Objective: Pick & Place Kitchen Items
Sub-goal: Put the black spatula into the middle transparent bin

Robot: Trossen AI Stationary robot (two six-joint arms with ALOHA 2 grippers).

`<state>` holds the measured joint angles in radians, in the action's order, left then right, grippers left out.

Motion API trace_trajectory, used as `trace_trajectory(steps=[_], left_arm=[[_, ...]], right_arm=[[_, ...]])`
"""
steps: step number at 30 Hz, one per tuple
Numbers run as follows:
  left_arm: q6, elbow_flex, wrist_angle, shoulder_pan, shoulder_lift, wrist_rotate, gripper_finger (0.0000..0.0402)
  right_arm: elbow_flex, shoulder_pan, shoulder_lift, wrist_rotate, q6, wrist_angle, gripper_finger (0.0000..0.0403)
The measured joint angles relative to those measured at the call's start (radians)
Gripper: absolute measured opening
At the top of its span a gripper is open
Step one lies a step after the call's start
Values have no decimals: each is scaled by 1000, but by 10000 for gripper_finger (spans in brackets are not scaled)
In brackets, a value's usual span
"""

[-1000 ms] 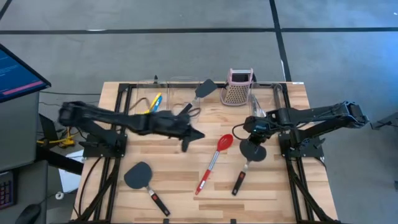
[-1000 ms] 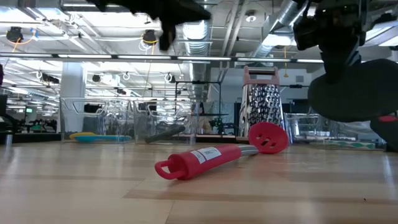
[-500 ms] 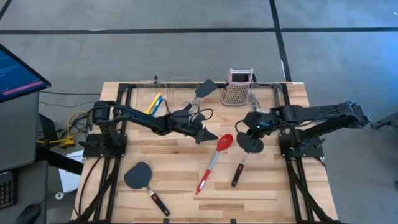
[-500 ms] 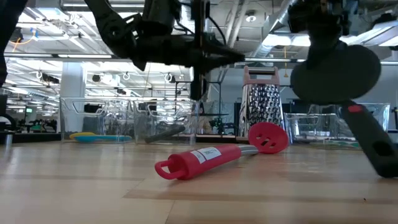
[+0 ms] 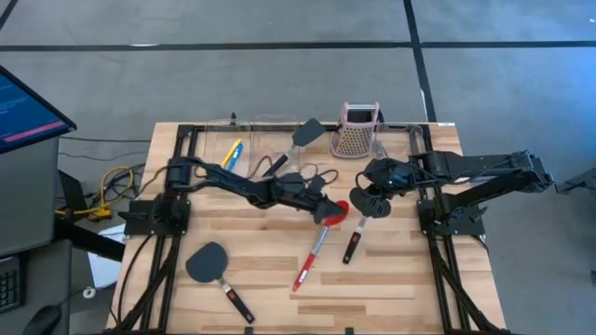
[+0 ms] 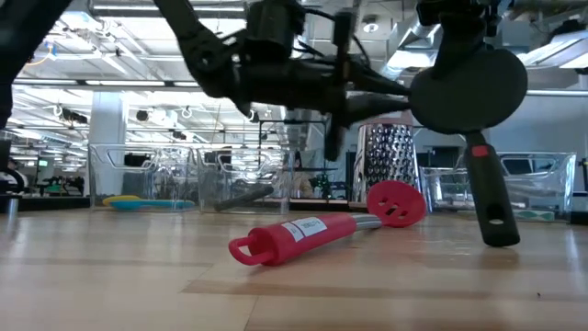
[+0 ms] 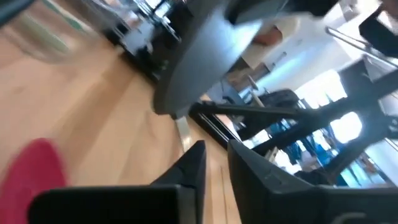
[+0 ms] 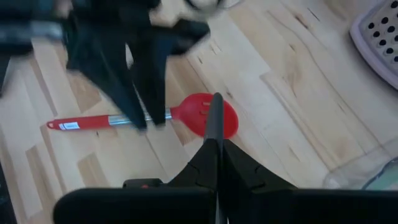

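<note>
Spatula (image 6: 473, 101) hangs pinched in right hand (image 5: 370, 197); wrist view alone shows left hand (image 7: 214, 163) slightly spread.

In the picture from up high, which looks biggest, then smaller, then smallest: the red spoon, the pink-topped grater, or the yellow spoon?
1. Red spoon, the longest by far.
2. Pink-topped grater, shorter but wider.
3. Yellow spoon, the smallest showing, though it is partly hidden in its bin.

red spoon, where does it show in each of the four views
High view: red spoon, table centre, bowl toward the back.
Low view: centre foreground, lying flat, handle nearer the camera.
Left wrist view: red blur at the lower left.
Right wrist view: centre.
Shared landmark: the box grater, behind the spoon.
</note>
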<state>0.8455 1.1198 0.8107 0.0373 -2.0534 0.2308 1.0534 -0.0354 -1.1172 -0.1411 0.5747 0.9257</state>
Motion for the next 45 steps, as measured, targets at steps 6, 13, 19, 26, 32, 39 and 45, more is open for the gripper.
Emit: trace_trajectory(steps=[6,13,19,26,32,39,45], left_arm=[[6,125,-1,-23,-111,98,107],[5,144,-86,-37,-122,32,167],[5,144,-107,-30,-122,8,203],[5,144,-124,-32,-131,3,203],[4,143,-123,-40,-132,-39,193],[5,162,-114,-64,-155,-51,178],[24,278,-114,-80,-243,-22,168]], right_arm=[[0,0,0,-3,-2,-3,0],[0,-1,0,-1,-2,-19,0],[0,-1,0,1,-10,-56,0],[0,-1,0,0,-22,-88,0],[0,-1,0,0,-35,-107,0],[0,-1,0,0,-35,-109,0],[0,-2,0,1,-34,-106,0]])
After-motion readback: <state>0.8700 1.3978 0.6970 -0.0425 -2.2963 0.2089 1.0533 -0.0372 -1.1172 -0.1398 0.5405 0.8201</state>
